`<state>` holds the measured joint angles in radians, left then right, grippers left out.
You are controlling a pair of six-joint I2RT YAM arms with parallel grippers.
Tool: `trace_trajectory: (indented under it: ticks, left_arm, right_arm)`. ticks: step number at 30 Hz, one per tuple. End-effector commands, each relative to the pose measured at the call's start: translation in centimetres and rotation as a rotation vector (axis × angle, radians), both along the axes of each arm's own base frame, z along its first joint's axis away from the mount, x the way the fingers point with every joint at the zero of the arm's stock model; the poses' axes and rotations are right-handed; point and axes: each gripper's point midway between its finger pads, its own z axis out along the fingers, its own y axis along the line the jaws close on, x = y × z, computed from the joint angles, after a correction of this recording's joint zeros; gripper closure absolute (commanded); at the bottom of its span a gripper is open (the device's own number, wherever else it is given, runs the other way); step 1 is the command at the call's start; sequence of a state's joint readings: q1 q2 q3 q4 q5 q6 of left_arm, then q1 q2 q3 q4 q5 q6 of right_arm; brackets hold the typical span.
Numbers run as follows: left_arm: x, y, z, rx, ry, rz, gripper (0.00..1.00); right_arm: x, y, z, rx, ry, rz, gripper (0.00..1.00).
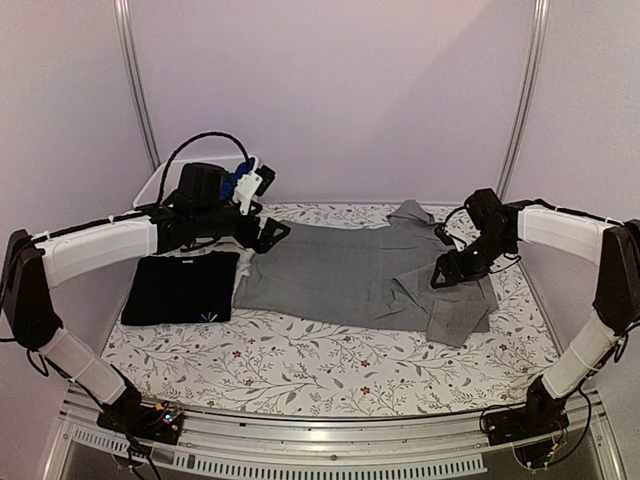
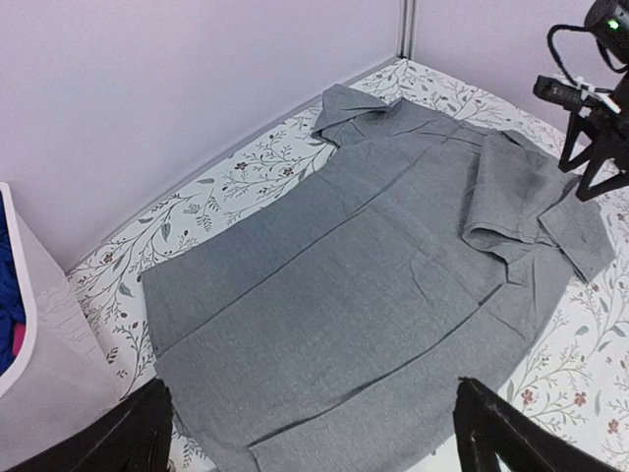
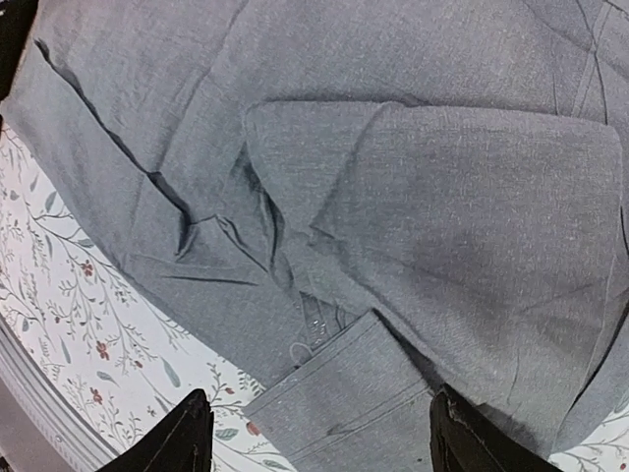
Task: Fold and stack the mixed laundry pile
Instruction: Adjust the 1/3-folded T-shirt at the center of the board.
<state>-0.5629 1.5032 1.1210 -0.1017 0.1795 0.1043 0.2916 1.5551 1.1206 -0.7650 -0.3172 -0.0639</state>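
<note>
No word, number or brand name can be read in any of the views. The only sign is a small light-blue mark [image 1: 208, 317], shaped like a starburst, on the black T-shirt [image 1: 180, 288] near its near edge. It is too small to tell whether it holds any lettering.
</note>
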Motion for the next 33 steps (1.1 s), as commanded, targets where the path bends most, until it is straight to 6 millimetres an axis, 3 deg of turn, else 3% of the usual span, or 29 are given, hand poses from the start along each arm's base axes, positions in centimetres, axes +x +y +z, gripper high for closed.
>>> trace_trajectory:
  ticks: [1,10,16,22,26,28,33]
  left_arm:
    - [0.1,-0.5,0.8,-0.003,-0.012,-0.023,0.00]
    - [-0.3,0.1,0.1,0.027,-0.014,-0.025,0.00]
    - [0.0,0.4,-0.6,0.050,-0.015,-0.015,0.00]
    - [0.1,0.3,-1.1,0.064,-0.015,-0.026,0.00]
    - [0.1,0.3,-1.0,0.069,-0.023,-0.026,0.00]
    - [0.1,0.4,-1.1,0.071,-0.024,-0.021,0.00]
    - [-0.1,0.9,-1.0,0.075,-0.034,-0.006,0.00]
  right_arm:
    - [0.3,-1.0,-4.3,-0.144,0.083,0.091,0.26]
    - [-1.3,-1.1,-7.7,-0.213,0.159,0.126,0.34]
    - [-2.5,-0.2,-8.2,-0.205,0.180,0.161,0.45]
    - [-2.3,-2.2,-8.9,-0.319,0.158,0.130,0.28]
    - [-2.4,-2.5,-9.3,-0.338,0.155,0.131,0.28]
    - [-2.6,-2.0,-9.4,-0.320,0.157,0.146,0.36]
    - [-2.1,0.0,-8.2,-0.248,0.144,0.183,0.77]
